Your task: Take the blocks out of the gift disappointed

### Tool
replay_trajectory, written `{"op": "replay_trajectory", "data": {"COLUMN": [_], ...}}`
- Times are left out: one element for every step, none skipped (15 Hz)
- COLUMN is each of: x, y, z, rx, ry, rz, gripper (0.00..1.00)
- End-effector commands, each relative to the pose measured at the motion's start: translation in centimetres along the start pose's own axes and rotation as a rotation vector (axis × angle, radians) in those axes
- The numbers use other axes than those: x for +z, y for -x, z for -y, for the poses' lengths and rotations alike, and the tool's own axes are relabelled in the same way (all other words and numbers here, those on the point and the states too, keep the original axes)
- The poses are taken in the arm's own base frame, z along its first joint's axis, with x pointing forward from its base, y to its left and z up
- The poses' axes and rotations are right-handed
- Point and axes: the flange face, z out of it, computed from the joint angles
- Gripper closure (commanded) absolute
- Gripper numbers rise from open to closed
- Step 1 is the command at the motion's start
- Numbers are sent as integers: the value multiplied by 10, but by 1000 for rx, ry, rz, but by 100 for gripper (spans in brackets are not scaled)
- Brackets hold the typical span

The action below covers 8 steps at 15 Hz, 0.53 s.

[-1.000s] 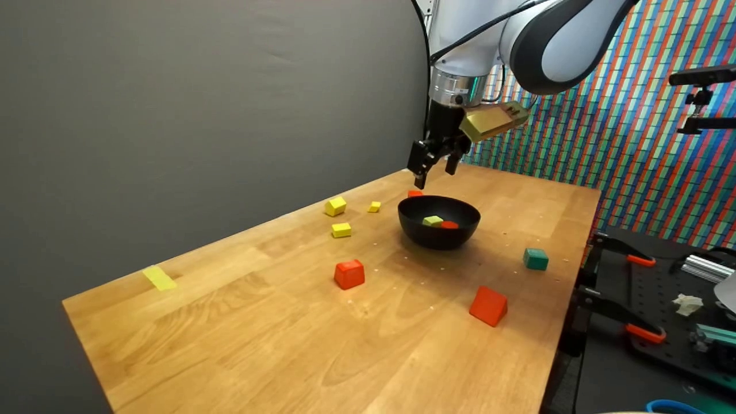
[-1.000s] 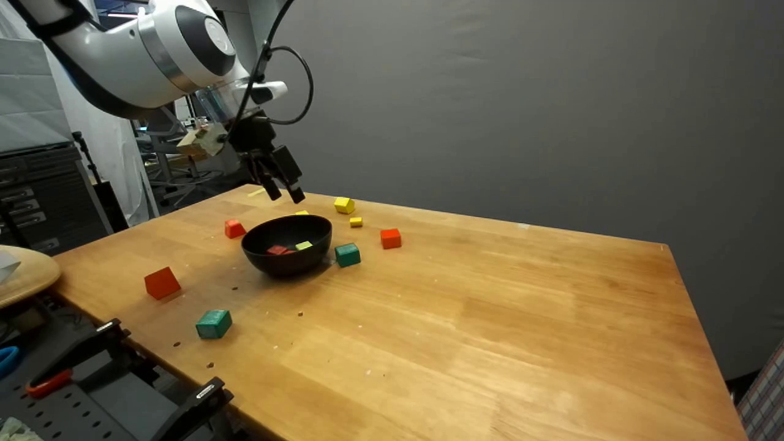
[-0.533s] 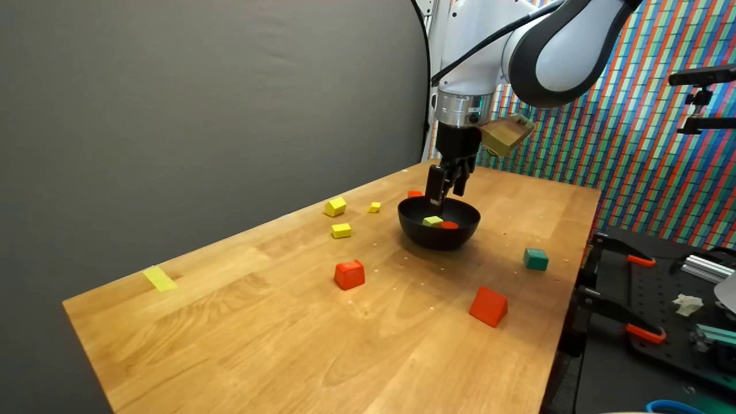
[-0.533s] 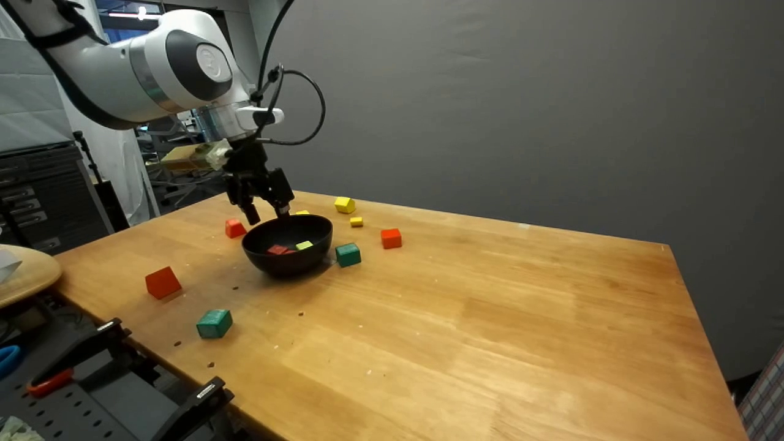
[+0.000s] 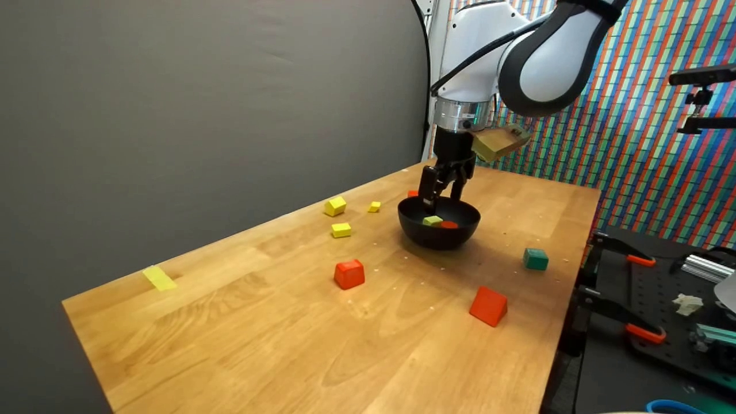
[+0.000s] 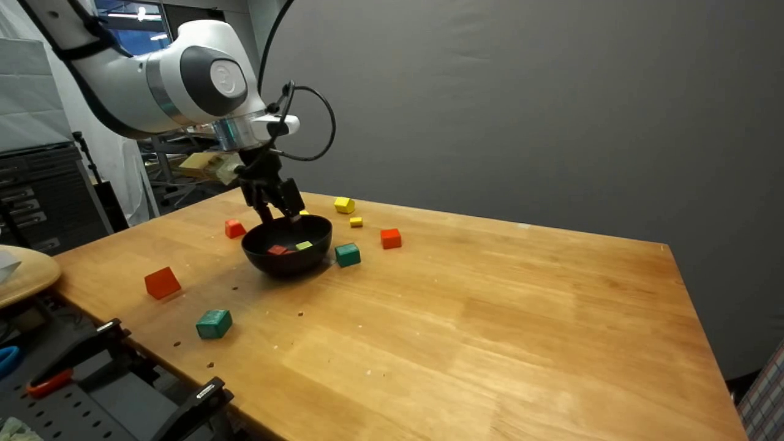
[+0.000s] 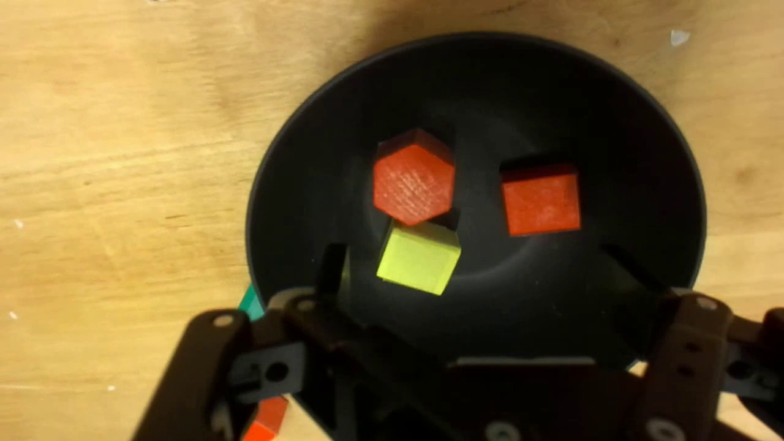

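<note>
Yellow block (image 7: 419,258) is framed by the wide-spread hand (image 7: 479,266)!
Down in the black bowl (image 5: 440,239) it is seen nearest, off-centre toward the wrist view's left; the hexagonal red block (image 7: 413,185) and rectangular red block (image 7: 542,204) are set farther up.

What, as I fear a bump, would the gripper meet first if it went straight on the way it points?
Probably the inside of the black bowl, which the gripper points down into. The yellow block lies near that line, and with depth unclear it might come first.
</note>
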Motion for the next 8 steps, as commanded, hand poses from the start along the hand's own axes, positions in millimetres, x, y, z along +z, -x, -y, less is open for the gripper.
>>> {"op": "replay_trajectory", "data": {"x": [14, 18, 21, 24, 27, 30, 32, 33], "y": [-18, -19, -20, -21, -22, -22, -23, -24], "z": [-11, -13, -14, -16, -17, -18, -19, -20], "rx": [138, 173, 200, 221, 237, 248, 251, 251], "ry": [-80, -95, -107, -109, -107, -102, -92, -89], "rz": [-26, -21, -20, -20, -16, -18, -20, -20], "gripper": [0, 0, 0, 0, 0, 0, 0, 1]}}
